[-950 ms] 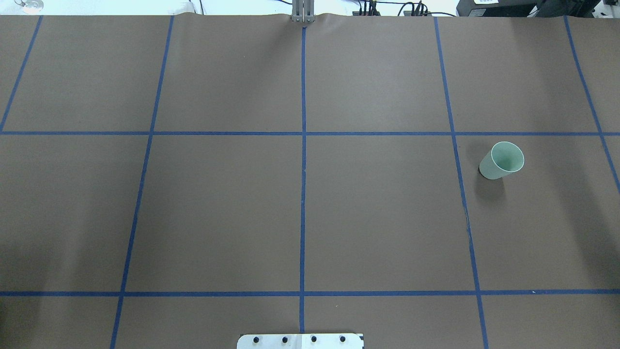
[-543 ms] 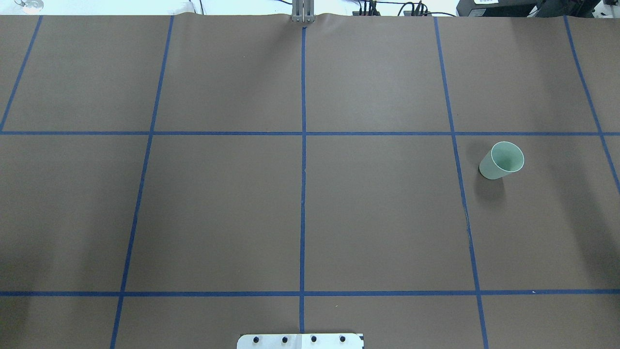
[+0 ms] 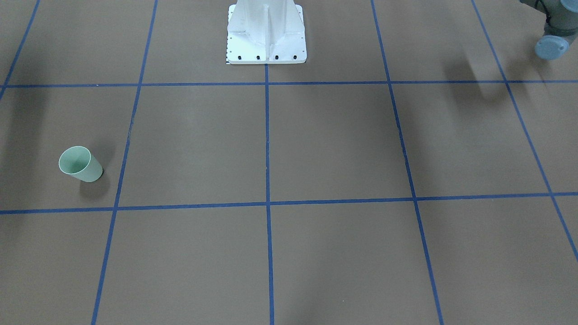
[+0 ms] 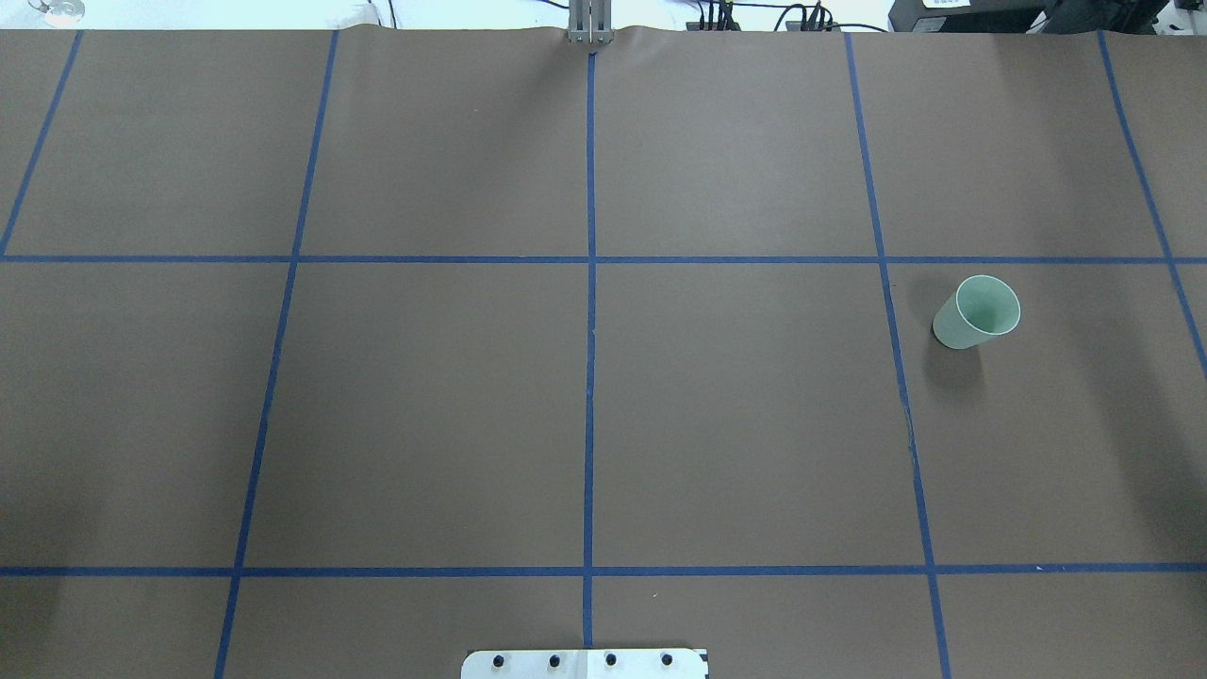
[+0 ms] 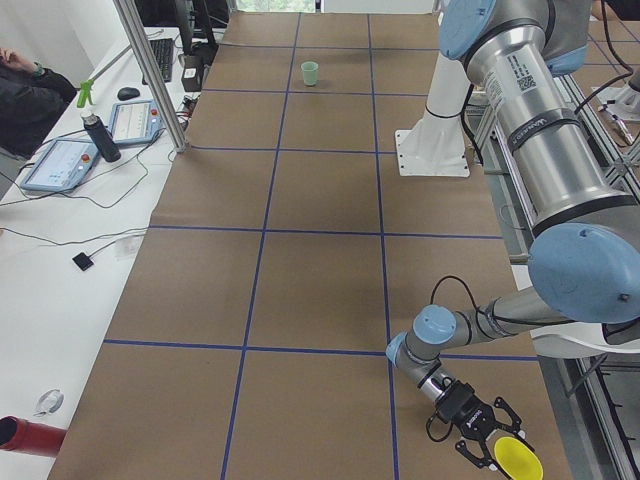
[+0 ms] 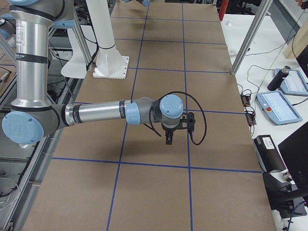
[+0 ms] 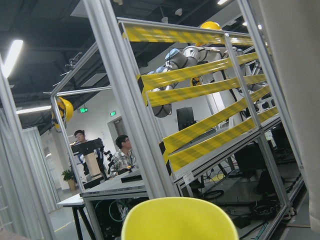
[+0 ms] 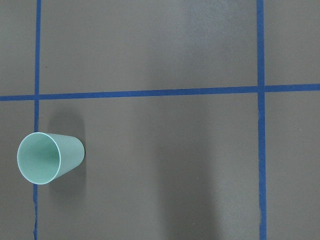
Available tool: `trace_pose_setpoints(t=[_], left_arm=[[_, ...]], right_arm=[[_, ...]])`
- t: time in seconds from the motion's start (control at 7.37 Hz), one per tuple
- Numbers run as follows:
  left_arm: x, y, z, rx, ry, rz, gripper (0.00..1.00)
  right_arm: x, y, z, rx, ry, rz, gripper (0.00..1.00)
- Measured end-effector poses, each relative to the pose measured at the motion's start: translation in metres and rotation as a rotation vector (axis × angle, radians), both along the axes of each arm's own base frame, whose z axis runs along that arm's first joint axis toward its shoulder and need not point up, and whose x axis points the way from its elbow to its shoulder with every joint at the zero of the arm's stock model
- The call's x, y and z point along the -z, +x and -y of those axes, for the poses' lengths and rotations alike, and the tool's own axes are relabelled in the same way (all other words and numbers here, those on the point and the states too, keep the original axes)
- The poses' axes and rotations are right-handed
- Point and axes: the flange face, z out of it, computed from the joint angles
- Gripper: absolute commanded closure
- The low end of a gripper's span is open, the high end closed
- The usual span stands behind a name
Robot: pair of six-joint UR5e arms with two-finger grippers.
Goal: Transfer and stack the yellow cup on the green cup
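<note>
Far from the green cup [image 4: 976, 313], at the opposite end of the table [image 4: 424, 405], the yellow cup [image 5: 520, 461] sits at the left gripper [image 5: 492, 447]. Its fingers are clamped on the cup. The green cup stands upright and alone. The right gripper [image 6: 168, 138] hangs above the table near the green cup, and I cannot tell its fingers' state. My worry is the long carry toward the green cup. A weak hold could let the yellow cup slip, the two arms could meet beside the green cup, and an off-centre descent could tip that light cup over.
</note>
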Motion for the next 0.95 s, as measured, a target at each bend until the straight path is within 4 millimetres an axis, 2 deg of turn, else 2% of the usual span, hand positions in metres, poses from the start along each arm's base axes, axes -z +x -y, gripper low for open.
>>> trace_pose_setpoints(t=[0.14, 0.41, 0.54, 0.81, 0.95], left_arm=[[0.007, -0.006, 0.013, -0.034, 0.021, -0.043, 0.91], [0.026, -0.003, 0.043, -0.101, 0.067, -0.131, 0.91], [0.036, 0.001, 0.068, -0.128, 0.105, -0.175, 0.91], [0.066, -0.002, 0.148, -0.178, 0.234, -0.227, 0.91], [0.078, -0.008, 0.177, -0.196, 0.273, -0.235, 0.91]], right_arm=[[0.003, 0.000, 0.001, -0.001, 0.003, 0.002, 0.00], [0.005, 0.000, 0.003, -0.002, 0.005, 0.003, 0.00], [0.006, 0.000, 0.004, -0.003, 0.006, 0.003, 0.00], [0.009, 0.000, 0.008, -0.004, 0.010, 0.004, 0.00], [0.009, 0.000, 0.009, -0.005, 0.012, 0.003, 0.00]])
